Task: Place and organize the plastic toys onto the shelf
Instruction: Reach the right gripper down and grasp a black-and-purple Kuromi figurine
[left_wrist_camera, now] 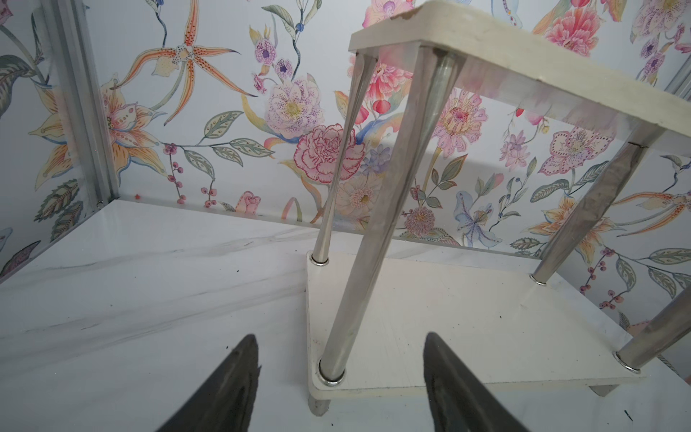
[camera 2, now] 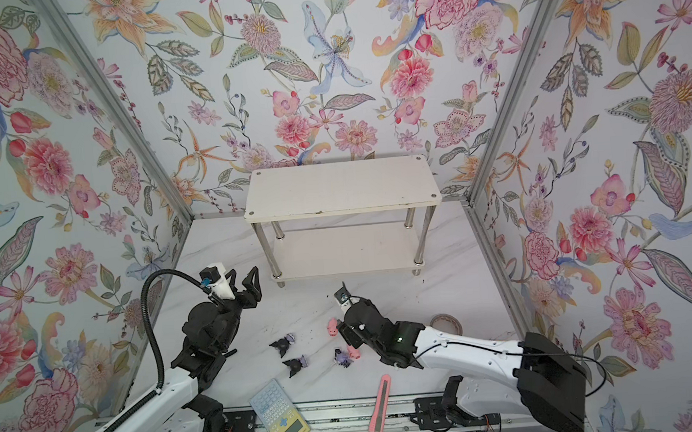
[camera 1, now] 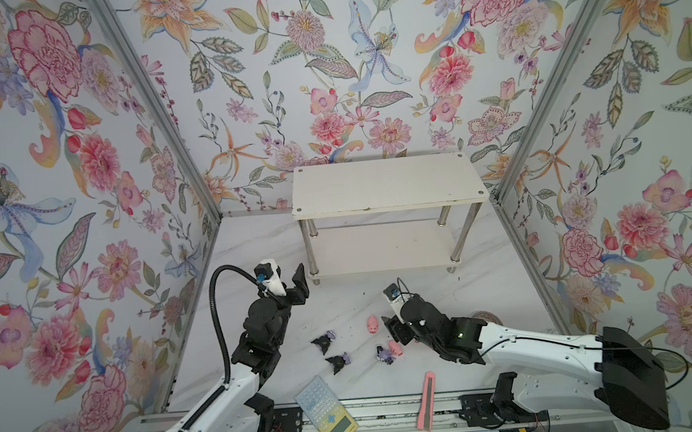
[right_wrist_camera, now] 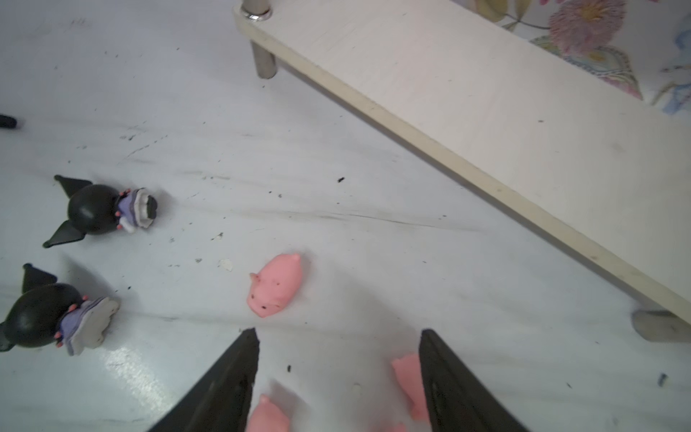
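Pink pigs and black-and-purple figurines lie loose on the white marbled tabletop (camera 1: 260, 239), all in front of the white two-tier shelf (camera 1: 388, 185), which stands near the back wall. One pig (right_wrist_camera: 276, 286) lies on its side just ahead of the right gripper (right_wrist_camera: 338, 333). That gripper's jaws are spread low over the tabletop and pinch nothing. Parts of two more pigs show between its fingers, and whether either touches a finger cannot be told. Off to its side, well apart from it, two toppled figurines (right_wrist_camera: 101, 209) lie near each other. A third figurine (camera 1: 384, 354) lies just beside another pig (camera 1: 395, 348). The left gripper (camera 2: 243, 283) hangs near the shelf's front leg (left_wrist_camera: 377, 224), jaws spread with nothing between them. A pale calculator (camera 1: 326, 410) and a pink utility knife (camera 1: 428, 399) rest at the tabletop's near edge.
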Controlling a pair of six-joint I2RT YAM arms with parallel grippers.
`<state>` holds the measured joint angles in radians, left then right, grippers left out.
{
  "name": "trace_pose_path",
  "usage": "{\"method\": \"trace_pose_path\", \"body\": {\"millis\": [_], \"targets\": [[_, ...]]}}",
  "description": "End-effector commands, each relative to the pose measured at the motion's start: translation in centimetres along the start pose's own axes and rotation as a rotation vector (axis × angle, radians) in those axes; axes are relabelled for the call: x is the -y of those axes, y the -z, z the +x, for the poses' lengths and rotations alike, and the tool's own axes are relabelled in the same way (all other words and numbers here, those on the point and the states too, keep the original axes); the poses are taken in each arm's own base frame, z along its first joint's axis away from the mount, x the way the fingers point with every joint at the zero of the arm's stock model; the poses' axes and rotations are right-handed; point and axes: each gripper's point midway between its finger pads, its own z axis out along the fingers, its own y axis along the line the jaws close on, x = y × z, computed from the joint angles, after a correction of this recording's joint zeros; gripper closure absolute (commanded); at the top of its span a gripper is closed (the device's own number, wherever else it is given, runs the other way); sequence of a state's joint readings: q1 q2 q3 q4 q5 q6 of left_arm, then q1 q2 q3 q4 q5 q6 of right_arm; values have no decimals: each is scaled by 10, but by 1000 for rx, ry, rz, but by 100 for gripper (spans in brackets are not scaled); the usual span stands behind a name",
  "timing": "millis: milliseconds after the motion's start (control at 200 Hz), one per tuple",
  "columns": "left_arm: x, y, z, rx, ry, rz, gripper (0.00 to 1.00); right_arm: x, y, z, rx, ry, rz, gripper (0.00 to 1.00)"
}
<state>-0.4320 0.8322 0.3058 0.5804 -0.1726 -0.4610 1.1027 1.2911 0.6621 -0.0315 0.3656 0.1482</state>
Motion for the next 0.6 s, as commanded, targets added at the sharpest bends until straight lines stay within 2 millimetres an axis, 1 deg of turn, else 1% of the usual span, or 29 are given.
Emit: {"method": "trace_pose_path", "body": {"millis": [0, 70, 165, 285, 350, 400, 515, 596], "targets": [[-13, 7, 4, 9, 30, -43, 28, -49, -12, -36, 70, 83, -114, 30], [-17, 11, 5, 14, 34, -60, 28, -80, -23, -41, 60, 152, -192, 31], [-23, 15, 2, 27, 33, -83, 28, -115, -35, -45, 50, 234, -273, 31], [-30, 17, 0, 28, 19, -119, 30, -147, -46, -45, 35, 328, -335, 30], [-36, 18, 3, 19, 13, -148, 36, -159, -52, -44, 23, 349, -358, 30], [-41, 19, 4, 17, 10, -172, 38, -167, -57, -42, 13, 362, -371, 30], [-55, 19, 6, 9, 10, -240, 38, -178, -65, -38, 3, 378, -399, 31], [-71, 21, 10, -5, 16, -327, 38, -182, -72, -35, 2, 392, -402, 31]]}}
